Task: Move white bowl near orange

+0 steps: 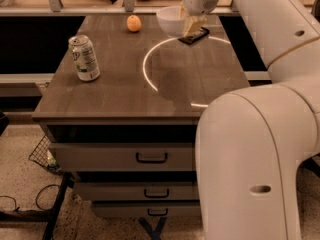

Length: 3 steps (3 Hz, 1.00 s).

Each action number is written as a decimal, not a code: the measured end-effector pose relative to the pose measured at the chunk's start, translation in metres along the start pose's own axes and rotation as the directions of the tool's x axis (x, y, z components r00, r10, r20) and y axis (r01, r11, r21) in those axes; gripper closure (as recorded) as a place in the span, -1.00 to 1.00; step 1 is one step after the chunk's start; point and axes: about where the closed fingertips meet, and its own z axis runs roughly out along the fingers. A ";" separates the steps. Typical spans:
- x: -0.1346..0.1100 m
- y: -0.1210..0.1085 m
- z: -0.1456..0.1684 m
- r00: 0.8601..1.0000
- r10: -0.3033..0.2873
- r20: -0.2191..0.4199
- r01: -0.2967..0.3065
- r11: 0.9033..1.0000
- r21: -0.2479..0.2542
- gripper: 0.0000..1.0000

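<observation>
The one camera looks down from high in front of the drawer cabinet (115, 91), facing its drawer fronts and far edge. It sits close to the robot's arm (260, 149), which fills the lower right of the frame. At upper centre the gripper (192, 26) grips the white bowl (170, 20) by its rim, right of the orange (133, 23).

Bare tabletop (120, 91) lies between the orange (133, 23) and the white bowl (170, 19) in the gripper (191, 28); soda can (84, 58) stands well aside.
</observation>
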 end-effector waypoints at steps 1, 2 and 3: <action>0.005 -0.045 -0.013 0.996 0.066 0.054 -0.075 0.979 0.191 1.00; 0.004 -0.044 -0.012 0.996 0.066 0.054 -0.075 0.979 0.188 1.00; -0.001 -0.059 0.007 0.998 0.050 0.028 -0.055 0.980 0.194 1.00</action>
